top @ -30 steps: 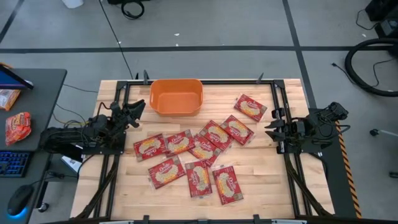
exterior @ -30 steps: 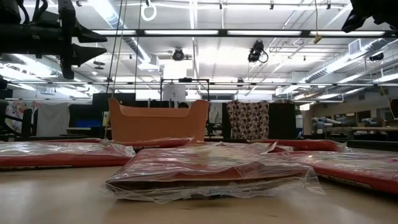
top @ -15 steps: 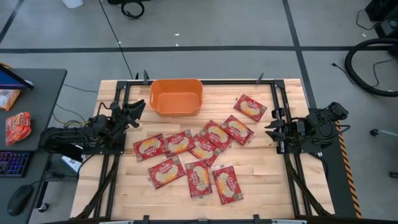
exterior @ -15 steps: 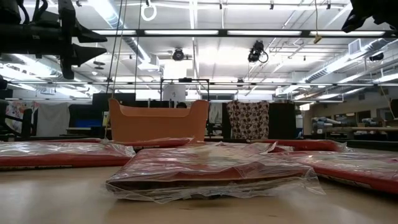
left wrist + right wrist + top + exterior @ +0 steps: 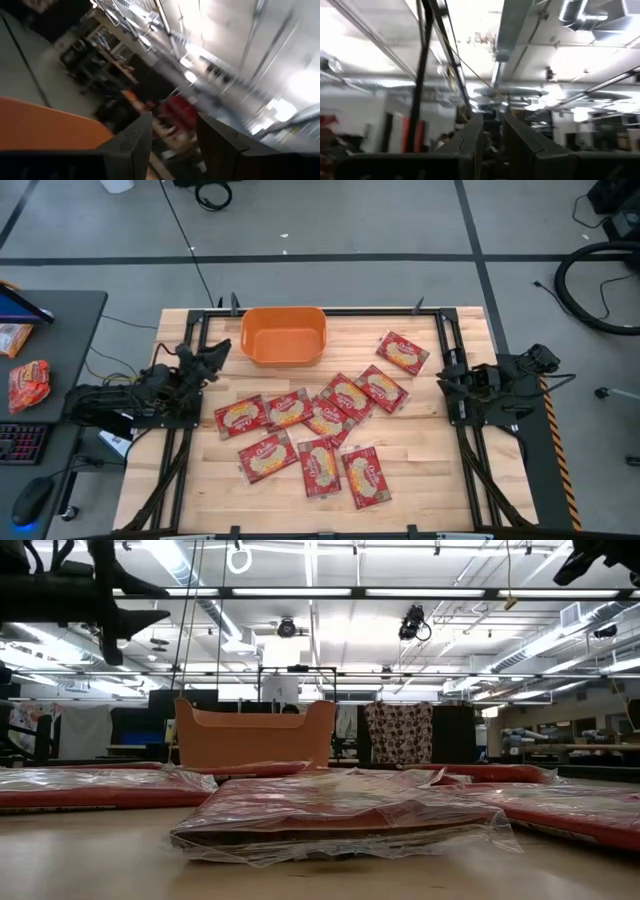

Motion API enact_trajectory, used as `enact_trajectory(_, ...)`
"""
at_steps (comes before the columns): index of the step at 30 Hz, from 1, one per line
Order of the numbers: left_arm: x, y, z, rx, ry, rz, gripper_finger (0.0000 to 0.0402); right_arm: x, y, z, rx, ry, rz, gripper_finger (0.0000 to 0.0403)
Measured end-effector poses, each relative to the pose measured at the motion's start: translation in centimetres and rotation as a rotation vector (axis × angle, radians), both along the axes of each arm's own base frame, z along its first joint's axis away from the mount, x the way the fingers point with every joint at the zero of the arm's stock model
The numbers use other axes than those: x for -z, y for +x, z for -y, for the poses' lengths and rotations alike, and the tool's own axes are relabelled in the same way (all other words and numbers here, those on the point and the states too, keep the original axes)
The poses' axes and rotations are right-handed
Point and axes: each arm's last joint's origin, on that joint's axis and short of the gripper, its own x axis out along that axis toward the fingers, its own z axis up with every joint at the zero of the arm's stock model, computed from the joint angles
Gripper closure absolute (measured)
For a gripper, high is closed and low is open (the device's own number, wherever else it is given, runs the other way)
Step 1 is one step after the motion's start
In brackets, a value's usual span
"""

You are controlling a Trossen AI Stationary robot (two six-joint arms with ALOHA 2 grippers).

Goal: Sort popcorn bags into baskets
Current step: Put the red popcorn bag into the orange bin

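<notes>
Red popcorn bags [image 5: 320, 430] lie scattered flat over the middle of the wooden counter [image 5: 420, 450], one apart [image 5: 402, 352] nearer the right arm. The orange basket [image 5: 284, 336] sits empty at the far edge. The low view shows the nearest bag's [image 5: 340, 812] crinkled wrap and the basket's wall [image 5: 254, 736] behind. The left pincer [image 5: 212, 358] hovers beside the basket with its fingers [image 5: 132, 145] a narrow gap apart; the right pincer [image 5: 445, 375] waits at the right edge, its fingers [image 5: 470, 140] close together, both holding nothing
</notes>
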Motion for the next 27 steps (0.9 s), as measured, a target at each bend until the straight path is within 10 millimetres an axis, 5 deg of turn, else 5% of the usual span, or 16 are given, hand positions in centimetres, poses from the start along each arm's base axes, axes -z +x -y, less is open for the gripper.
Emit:
enact_trajectory(5, -0.8, -0.4, 0.0, 0.055, -0.101, 0.199, 0.0246, -0.6, -0.5, 0.1, -0.117, 0.123, 0.069, 0.0325)
enact_trajectory(16, -0.9, -0.2, 0.2, 0.179, -0.155, 0.275, 0.0246, -0.7, -0.6, 0.5, -0.099, 0.238, 0.082, 0.0325)
enact_trajectory(27, -5.0, 1.4, 0.7, 0.356, -0.05, -0.003, 0.0246, -1.2, -1.2, 1.2, 0.037, 0.375, 0.127, 0.0325)
